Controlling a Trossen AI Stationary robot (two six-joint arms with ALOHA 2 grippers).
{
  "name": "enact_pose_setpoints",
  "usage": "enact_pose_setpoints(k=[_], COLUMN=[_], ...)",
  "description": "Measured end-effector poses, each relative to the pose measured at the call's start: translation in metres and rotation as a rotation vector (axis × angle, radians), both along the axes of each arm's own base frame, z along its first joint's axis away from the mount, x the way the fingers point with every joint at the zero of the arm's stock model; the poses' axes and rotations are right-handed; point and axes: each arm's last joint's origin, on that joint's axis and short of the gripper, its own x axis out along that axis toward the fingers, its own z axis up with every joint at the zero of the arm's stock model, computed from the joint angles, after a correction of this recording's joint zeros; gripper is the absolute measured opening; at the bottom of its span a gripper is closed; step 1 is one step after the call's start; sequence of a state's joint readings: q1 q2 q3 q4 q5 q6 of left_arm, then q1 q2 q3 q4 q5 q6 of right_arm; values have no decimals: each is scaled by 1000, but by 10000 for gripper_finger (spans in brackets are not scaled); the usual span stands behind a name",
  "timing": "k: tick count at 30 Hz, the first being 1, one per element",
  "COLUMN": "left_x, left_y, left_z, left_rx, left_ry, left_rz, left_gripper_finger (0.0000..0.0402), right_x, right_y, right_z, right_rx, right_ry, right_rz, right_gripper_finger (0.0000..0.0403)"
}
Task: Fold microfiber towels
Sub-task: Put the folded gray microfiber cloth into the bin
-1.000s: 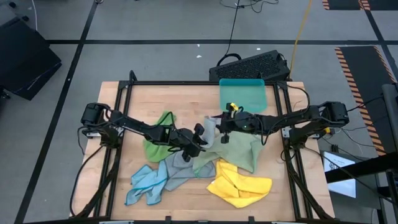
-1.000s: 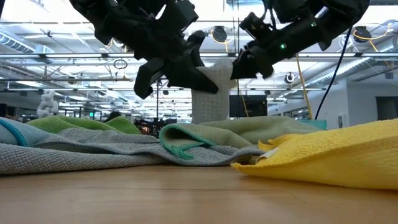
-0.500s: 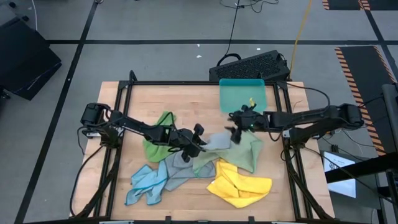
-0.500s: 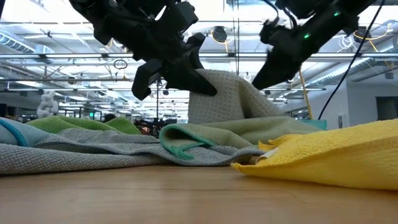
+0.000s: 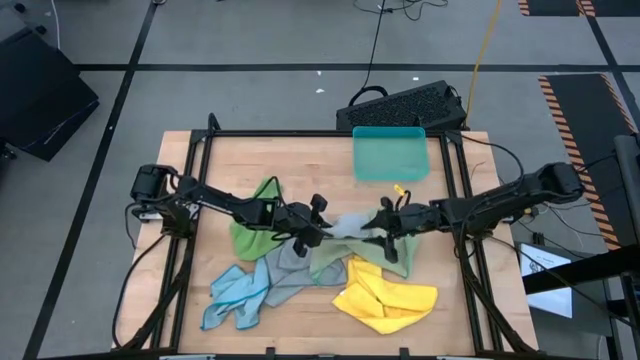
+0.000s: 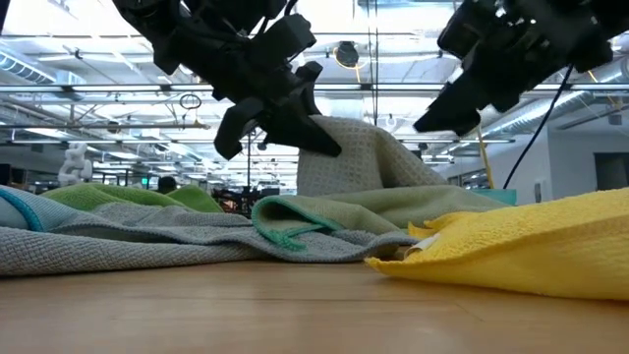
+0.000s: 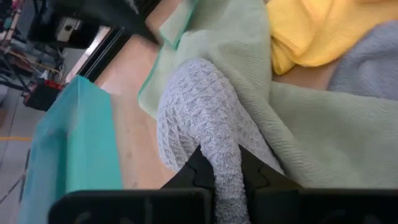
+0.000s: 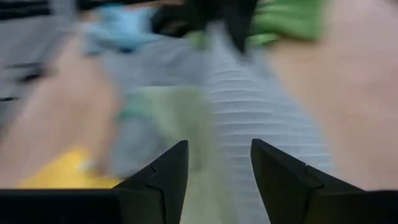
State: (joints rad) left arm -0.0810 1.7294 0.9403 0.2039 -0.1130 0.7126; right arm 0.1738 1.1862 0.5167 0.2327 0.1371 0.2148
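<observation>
Several microfiber towels lie heaped at the table's middle and near side: bright green, grey, light blue, yellow and pale green. My left gripper is shut on a grey waffle-weave towel, raised above the heap. That towel's free end drapes down onto the pale green towel. My right gripper hovers open just right of the waffle towel, over the pale green towel, with nothing between its fingers. My left gripper pinches a bunched fold of the waffle towel between its two fingers, at the towel's raised end. It comes slanting down from the table's left. The towel arches up from the fingers, then falls slack onto the pale green towel.
A teal plastic tray sits at the table's far right. A black case lies beyond the far edge. Bare wood shows along the far left and in the near corners.
My right gripper has let go of the waffle towel and drawn away toward the table's right, then toward the near edge, rolling as it went. The towel, first held up as a narrow column between both grippers, has dropped on its right side and spread over the pale green towel.
</observation>
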Motion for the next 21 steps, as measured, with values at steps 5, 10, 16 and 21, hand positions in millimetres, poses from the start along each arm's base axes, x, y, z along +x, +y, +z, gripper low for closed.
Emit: enact_pose_setpoints(k=[5,10,16,21], left_x=[0,2,2,2], left_y=[6,9,16,18], left_z=[0,1,2,2], left_rx=[-16,3,9,24], left_ry=[-2,-19,-34,-32], left_rz=[30,44,68,64], left_gripper_finger=[23,16,19,21], right_x=[4,16,50,67], right_y=[6,8,5,-2], right_z=[-2,1,14,22], right_rx=[-201,-234,-282,-308], right_ry=[-37,-116,-16,187], right_rz=[-89,-78,-92,-76], right_gripper_finger=[180,239,277,270])
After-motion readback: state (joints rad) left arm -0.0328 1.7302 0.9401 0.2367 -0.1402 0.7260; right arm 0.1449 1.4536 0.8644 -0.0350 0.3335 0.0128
